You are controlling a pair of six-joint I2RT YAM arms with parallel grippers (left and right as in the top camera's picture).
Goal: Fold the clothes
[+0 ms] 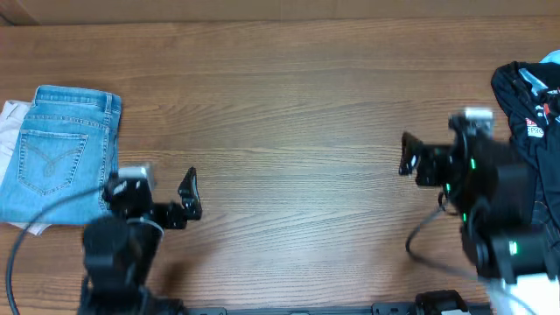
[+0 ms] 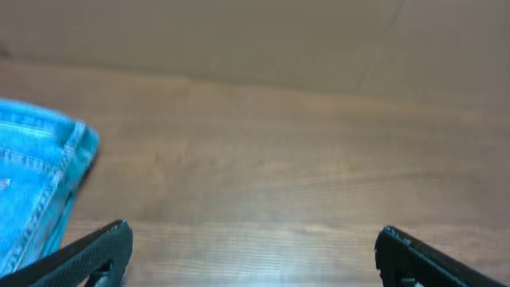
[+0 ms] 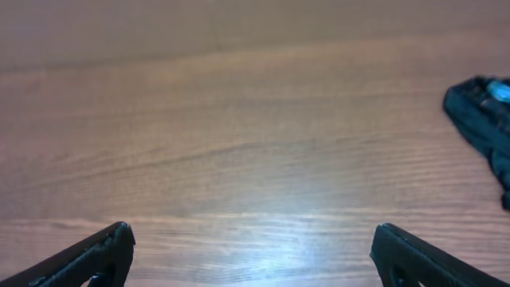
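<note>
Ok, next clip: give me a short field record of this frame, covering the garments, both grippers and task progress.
jersey: black, crumpled at the table's right edge, partly out of the overhead view, not yet folded
jeans: light-blue denim, folded, far left
white cloth: showing at the jeans' left edge
left gripper: open, empty, over bare wood right of the jeans
right gripper: open, empty, left of the jersey, not touching it
table: brown wood
</note>
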